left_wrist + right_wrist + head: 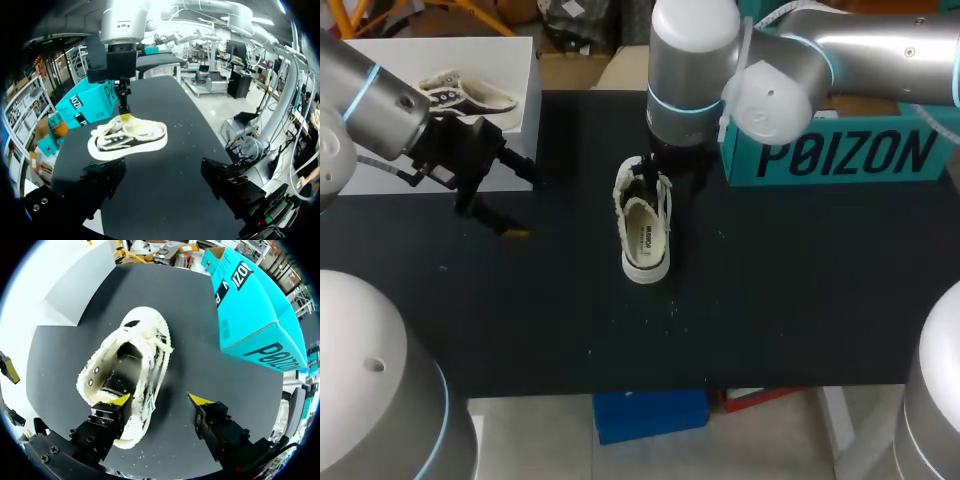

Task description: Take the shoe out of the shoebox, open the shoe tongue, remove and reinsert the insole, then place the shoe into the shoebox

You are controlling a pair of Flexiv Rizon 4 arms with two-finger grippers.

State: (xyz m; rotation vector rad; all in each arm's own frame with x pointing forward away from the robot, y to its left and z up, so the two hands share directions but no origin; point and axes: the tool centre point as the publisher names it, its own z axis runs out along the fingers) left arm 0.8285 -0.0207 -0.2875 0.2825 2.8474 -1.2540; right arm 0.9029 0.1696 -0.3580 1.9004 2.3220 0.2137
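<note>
- The shoe point(645, 240) is out of the box and stands on its sole on the table point(800, 300) with its opening facing up. I judge the step in hand to be opening the tongue.
- To do it well, the right gripper point(161, 400) should take only the tongue or lace strip between its fingers, not the whole frayed rim. It should then lift gently up and away from the opening, so the light shoe is not dragged or tipped.
- The shoe has nothing bracing it. A slow pull is safer, or the free arm could steady the shoe's end nearest the robot.
- The right gripper is part open and pinches nothing. One yellow fingertip point(120, 400) sits on the shoe's lace side, at the edge of the opening. The other fingertip hangs over bare table just beside the shoe.
- From the left wrist view, that one tip appears to touch the top of the shoe. I cannot tell whether it is on the tongue or the laces.
- The left gripper point(162, 170) is spread and empty, well apart from the shoe on its left side.
- The teal shoebox point(840, 155) lies beyond the shoe and off to its right, near but not touching it.
</note>
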